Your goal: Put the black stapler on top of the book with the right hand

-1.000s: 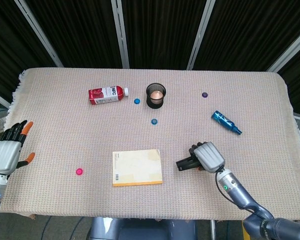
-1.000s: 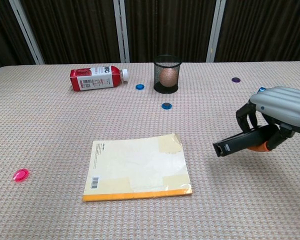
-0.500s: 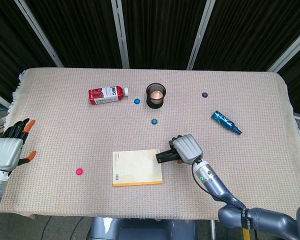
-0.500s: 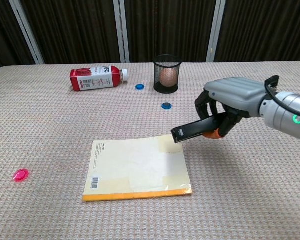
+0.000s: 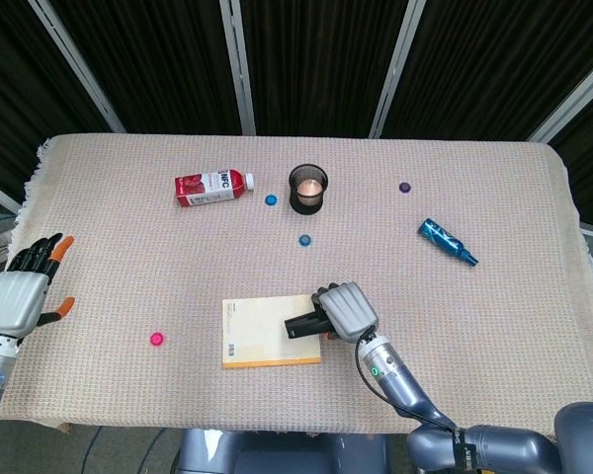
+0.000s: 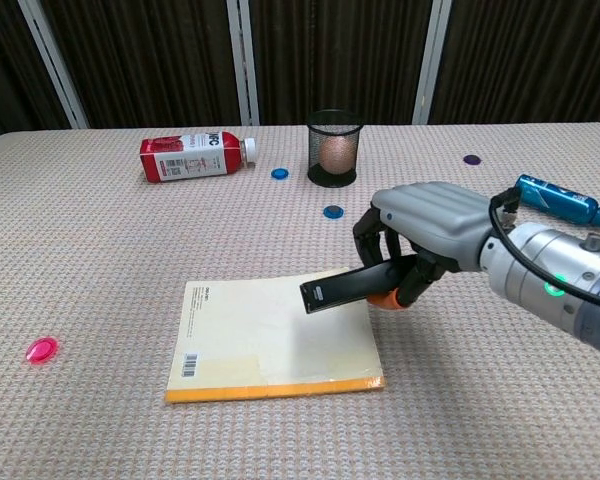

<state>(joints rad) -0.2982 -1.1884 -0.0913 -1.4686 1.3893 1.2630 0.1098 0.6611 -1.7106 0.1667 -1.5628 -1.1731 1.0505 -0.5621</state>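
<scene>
My right hand (image 5: 347, 312) (image 6: 426, 228) grips the black stapler (image 5: 303, 323) (image 6: 345, 288) and holds it above the right part of the book (image 5: 262, 334) (image 6: 270, 338). The stapler's free end points left over the cover; whether it touches the cover is unclear. The book is pale yellow with an orange spine edge and lies flat near the table's front. My left hand (image 5: 25, 290) hovers at the table's left edge with its fingers spread and nothing in it; only the head view shows it.
A red bottle (image 5: 212, 187) (image 6: 193, 156) lies at the back left. A black mesh cup (image 5: 308, 189) (image 6: 334, 148) stands behind the book. A blue tube (image 5: 447, 242) (image 6: 558, 200) lies to the right. Small coloured caps are scattered, including a pink one (image 5: 157, 339) (image 6: 42, 349).
My right hand has carried the stapler leftward from right of the book to above the book's right part. The left hand has barely moved.
</scene>
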